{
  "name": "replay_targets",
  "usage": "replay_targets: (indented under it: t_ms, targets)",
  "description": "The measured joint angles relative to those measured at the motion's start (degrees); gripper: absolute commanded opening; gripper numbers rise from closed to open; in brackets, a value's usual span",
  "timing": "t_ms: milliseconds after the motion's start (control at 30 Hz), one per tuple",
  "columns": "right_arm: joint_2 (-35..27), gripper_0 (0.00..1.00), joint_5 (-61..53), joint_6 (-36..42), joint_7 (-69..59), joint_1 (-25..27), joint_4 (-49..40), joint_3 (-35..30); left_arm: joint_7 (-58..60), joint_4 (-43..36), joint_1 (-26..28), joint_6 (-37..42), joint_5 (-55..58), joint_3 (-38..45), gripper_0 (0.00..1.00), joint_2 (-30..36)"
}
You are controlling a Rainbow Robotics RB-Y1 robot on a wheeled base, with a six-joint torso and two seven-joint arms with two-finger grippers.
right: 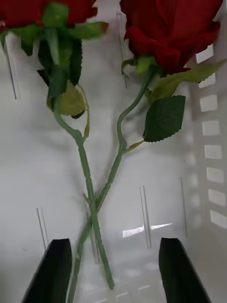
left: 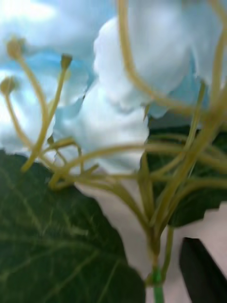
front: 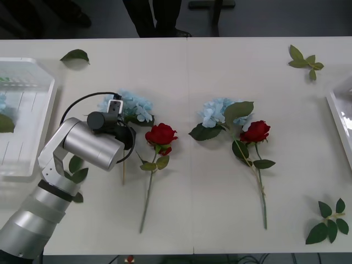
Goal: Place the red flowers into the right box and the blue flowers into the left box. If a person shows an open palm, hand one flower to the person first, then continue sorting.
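Left tool (left: 156, 284) down on the blue flower (front: 127, 105), stem between its fingers; grip state indeterminate. Clamp the stem squarely under the cluster before lifting.

Right tool (right: 113, 270) open above two boxed roses (right: 165, 33).

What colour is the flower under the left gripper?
Pale sky blue flower, clearest in the left wrist view.

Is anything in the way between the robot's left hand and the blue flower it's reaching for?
Nothing visible. The left gripper is already right at the blue flower; its wrist view shows the pale petals and thin stems close up, with a big green leaf beside them. A red rose lies just beside, not between.
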Motion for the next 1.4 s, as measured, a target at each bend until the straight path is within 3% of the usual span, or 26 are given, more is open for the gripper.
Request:
replay_targets:
  t_ms: [133,433,733,933,1100,1233,1400]
  targets:
    - [0.0,1.00,-1.8,2.3,0.0,0.0,-1.3,-0.1,0.0,0.4,-0.7,0.0,1.5,0.0,0.00,0.0]
    - [0.3,1.00,-9.3,20.3,0.7,0.0,-13.7,-6.9,1.6,-0.2,-0.7,0.5,1.5,0.0,0.00,0.0]
    - [8.7,1.00,-10.6,32.2,-6.4,0.0,-28.7,-7.7,1.6,-16.7,-1.8,21.1,7.8,7.9,0.00,2.5]
    - [15.4,1.00,-4.9,33.8,-14.2,0.0,-36.0,-2.3,1.6,-24.2,-7.2,32.1,12.7,16.9,0.00,8.1]
    - [18.9,1.00,-0.6,33.6,-19.0,0.0,-37.4,3.3,-2.3,-24.6,-9.9,33.1,13.2,23.2,0.00,14.1]
    - [20.7,1.00,2.3,31.8,-21.6,0.0,-37.4,7.0,-12.4,-21.8,-9.9,31.5,14.1,28.3,0.00,18.9]
    - [21.6,1.00,6.0,27.7,-21.6,0.8,-37.4,11.8,-21.8,-12.7,-9.9,26.6,17.9,35.9,0.00,23.5]
